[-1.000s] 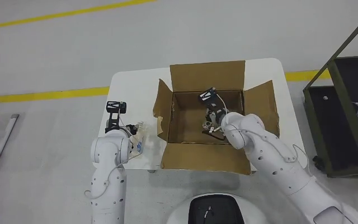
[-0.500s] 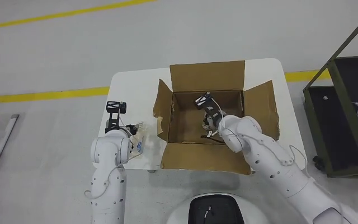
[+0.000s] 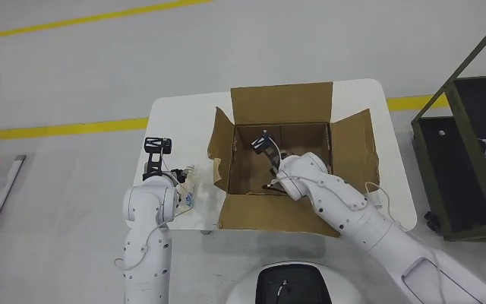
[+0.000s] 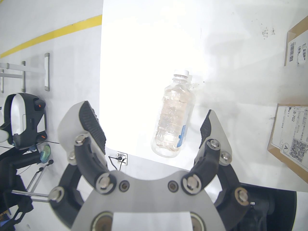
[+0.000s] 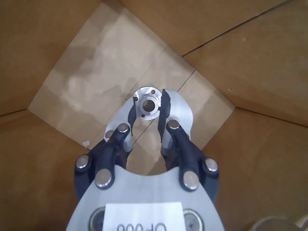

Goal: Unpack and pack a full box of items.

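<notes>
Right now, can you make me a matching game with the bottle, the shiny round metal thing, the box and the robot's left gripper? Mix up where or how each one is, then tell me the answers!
Things:
1. bottle
2. round metal part
3. box
4. left gripper

Where or how:
A. flaps folded out
B. open, above the table
C. between the fingers of the right gripper, inside the box
D. lying on its side on the table

Pairs: 1-D, 2-C, 3-A, 4-B.
</notes>
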